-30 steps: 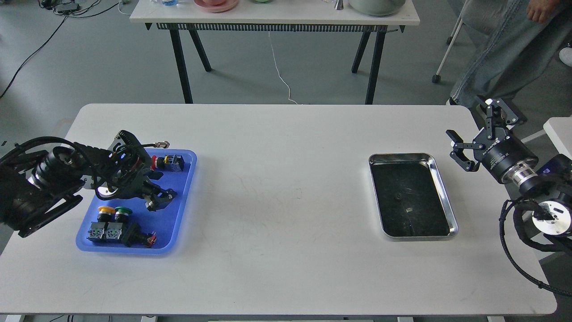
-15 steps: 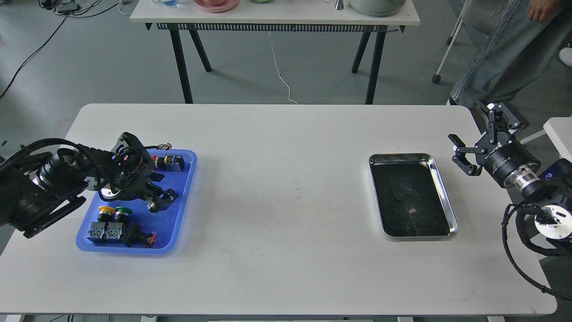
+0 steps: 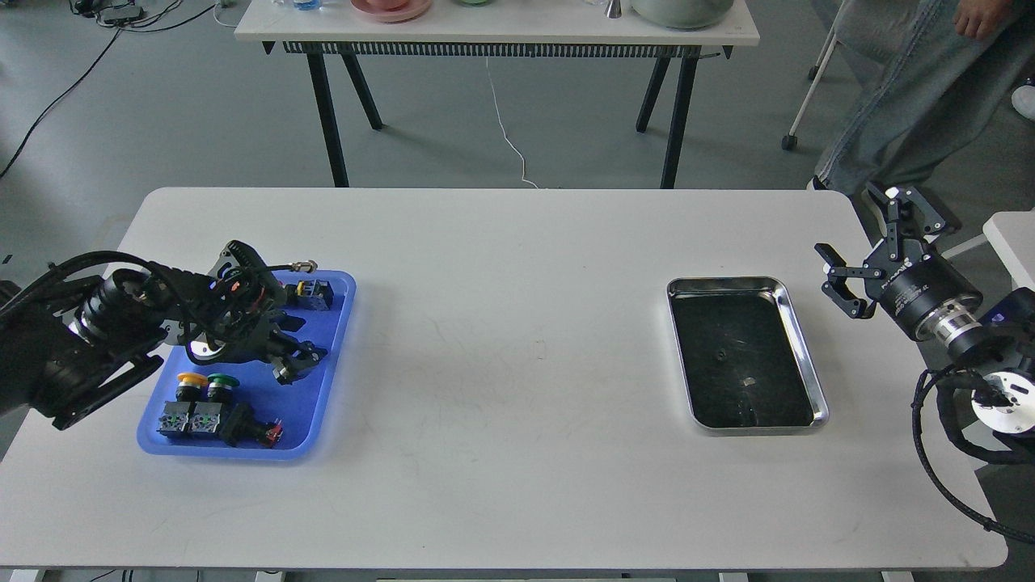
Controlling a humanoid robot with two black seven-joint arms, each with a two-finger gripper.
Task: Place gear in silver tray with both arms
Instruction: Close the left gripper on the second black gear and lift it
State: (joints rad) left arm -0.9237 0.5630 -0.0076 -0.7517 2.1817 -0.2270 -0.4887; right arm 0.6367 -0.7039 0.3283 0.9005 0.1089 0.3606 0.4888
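Our left gripper hangs low over the blue tray near the counter's left edge; its fingers look slightly parted, but we cannot tell whether they hold anything. Our right gripper waits with fingers spread wide and empty at the right edge, just beside the silver tray. The switch parts in the blue tray look small, rigid, light and smooth, so we judge the blocky bodies the best hold. Which piece is the gear we cannot make out; the arm hides some
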